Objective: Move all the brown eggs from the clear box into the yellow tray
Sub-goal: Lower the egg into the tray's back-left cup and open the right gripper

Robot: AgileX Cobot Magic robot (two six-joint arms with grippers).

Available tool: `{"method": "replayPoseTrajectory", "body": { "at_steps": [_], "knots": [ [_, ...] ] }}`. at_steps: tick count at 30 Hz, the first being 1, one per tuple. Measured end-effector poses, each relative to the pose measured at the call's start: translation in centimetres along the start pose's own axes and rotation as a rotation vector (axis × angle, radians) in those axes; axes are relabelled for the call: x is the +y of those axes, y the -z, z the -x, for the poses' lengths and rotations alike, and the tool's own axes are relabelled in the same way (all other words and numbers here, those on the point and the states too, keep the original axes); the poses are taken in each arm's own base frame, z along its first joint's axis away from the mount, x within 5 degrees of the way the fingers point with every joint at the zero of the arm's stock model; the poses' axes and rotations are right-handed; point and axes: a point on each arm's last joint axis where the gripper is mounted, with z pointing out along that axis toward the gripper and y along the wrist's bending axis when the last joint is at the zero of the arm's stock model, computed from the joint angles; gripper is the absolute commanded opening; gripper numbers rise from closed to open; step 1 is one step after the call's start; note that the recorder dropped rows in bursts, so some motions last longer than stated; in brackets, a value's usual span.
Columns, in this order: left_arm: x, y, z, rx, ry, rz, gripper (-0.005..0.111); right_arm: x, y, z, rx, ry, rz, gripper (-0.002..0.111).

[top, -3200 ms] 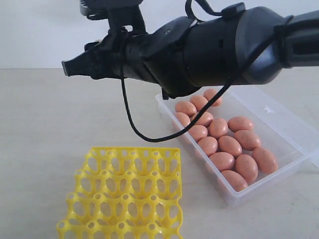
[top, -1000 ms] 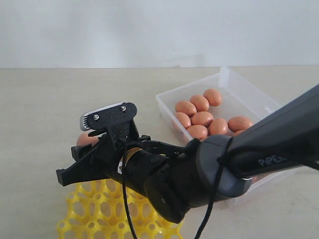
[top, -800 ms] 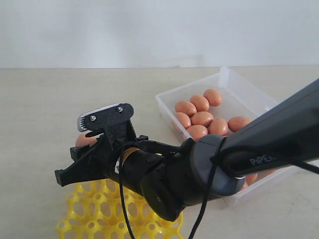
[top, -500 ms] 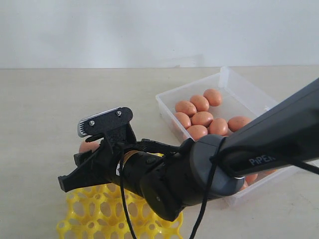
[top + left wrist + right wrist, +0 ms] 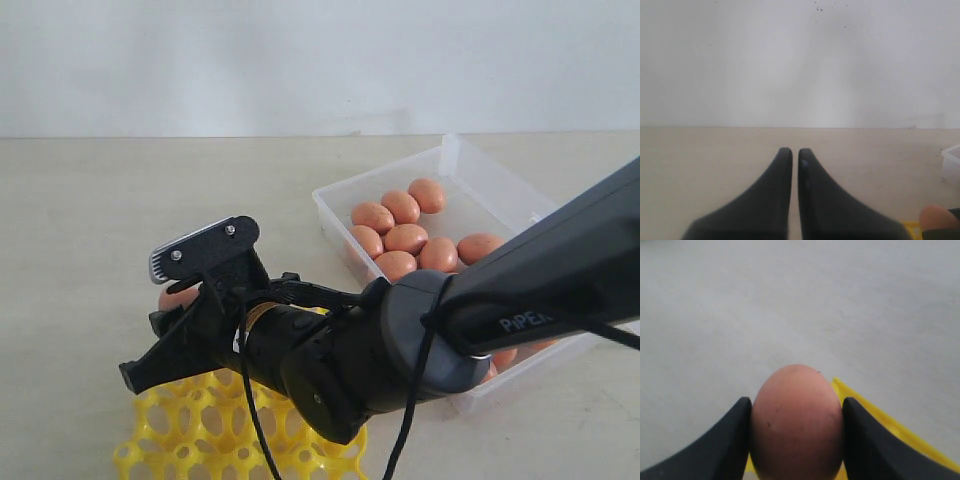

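Left gripper (image 5: 790, 152): seen only in its own wrist view, both black fingers pressed almost together with a hairline gap, nothing between them. It is raised over bare beige table (image 5: 80, 220), white wall (image 5: 300, 60) behind.

Right gripper (image 5: 796, 401): reaches across to the left half of the exterior view, jaws clamped on one brown egg (image 5: 177, 297), one finger on each flank. The egg's rounded end sticks out past the fingertips. It has faint dark specks.

Held egg sits over the far left corner of the yellow tray (image 5: 185, 432), at its edge. Cannot tell if it touches the tray or hangs just above. The wrist view shows the yellow rim right behind and under the egg.

Yellow tray is at the bottom, left of centre, partly cut off by the frame. Every cup in view is empty, and its right part is covered by the arm.

Right arm (image 5: 520, 290) is a thick black body slanting from the right edge down to the tray. A black cable (image 5: 250, 435) loops below it, and a black bracket with two screws (image 5: 205, 245) sits on top.

Clear box (image 5: 478, 185) is on the table to the right, well apart from the tray, with the arm crossing its near side. The other brown eggs (image 5: 407, 238) lie loose inside, packed touching. Eight are visible and the rest are hidden behind the arm.
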Motion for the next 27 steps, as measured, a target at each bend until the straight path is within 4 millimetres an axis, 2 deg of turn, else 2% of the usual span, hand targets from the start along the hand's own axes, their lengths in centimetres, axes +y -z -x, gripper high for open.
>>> {"method": "replayPoseTrajectory", "body": {
  "at_steps": [2,5,12,17,27],
  "knots": [
    [0.00,0.00,0.00,0.000,0.000,0.000,0.004,0.00,0.00,0.00,0.000,0.008,0.000,0.027],
    [0.00,0.00,0.00,0.000,0.000,0.000,0.004,0.00,0.00,0.00,0.000,0.017,0.000,0.036],
    [0.00,0.00,0.00,0.000,0.000,0.000,0.004,-0.01,0.00,-0.02,0.002,0.048,-0.001,0.036],
    [0.00,0.00,0.00,0.000,0.000,0.000,0.004,-0.02,0.00,-0.21,0.023,0.069,-0.001,0.050],
    [0.00,0.00,0.00,0.000,0.000,0.000,0.004,-0.01,0.00,-0.22,0.025,0.092,-0.001,0.050]
  ]
}}
